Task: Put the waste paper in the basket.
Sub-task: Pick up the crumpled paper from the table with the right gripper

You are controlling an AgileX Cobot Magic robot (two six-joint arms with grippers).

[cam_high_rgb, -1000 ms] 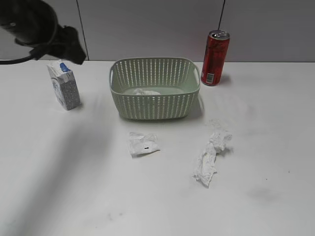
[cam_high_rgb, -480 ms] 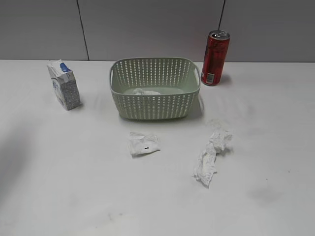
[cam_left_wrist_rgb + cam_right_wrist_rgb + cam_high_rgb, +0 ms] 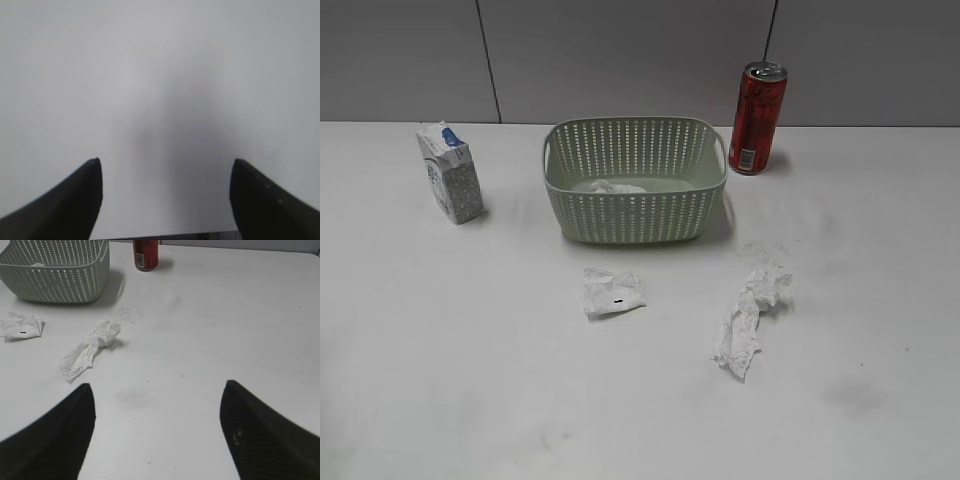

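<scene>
The sage-green basket (image 3: 635, 180) stands at the middle back of the white table and shows at the top left of the right wrist view (image 3: 55, 267). One white paper scrap (image 3: 612, 187) lies inside it. A small squarish wad with a black mark (image 3: 611, 293) lies in front of the basket (image 3: 21, 326). A long twisted scrap (image 3: 748, 308) lies to its right (image 3: 89, 349). My left gripper (image 3: 165, 165) is open and empty over bare table. My right gripper (image 3: 157, 390) is open and empty, to the right of the long scrap. Neither arm shows in the exterior view.
A tall red can (image 3: 758, 118) stands right of the basket, and shows in the right wrist view (image 3: 145, 254). A white-and-blue carton (image 3: 450, 172) stands upright at the left. A grey wall runs behind the table.
The left arm, at the top left a second ago, has left the exterior view. The papers, basket, can and carton have not moved.
</scene>
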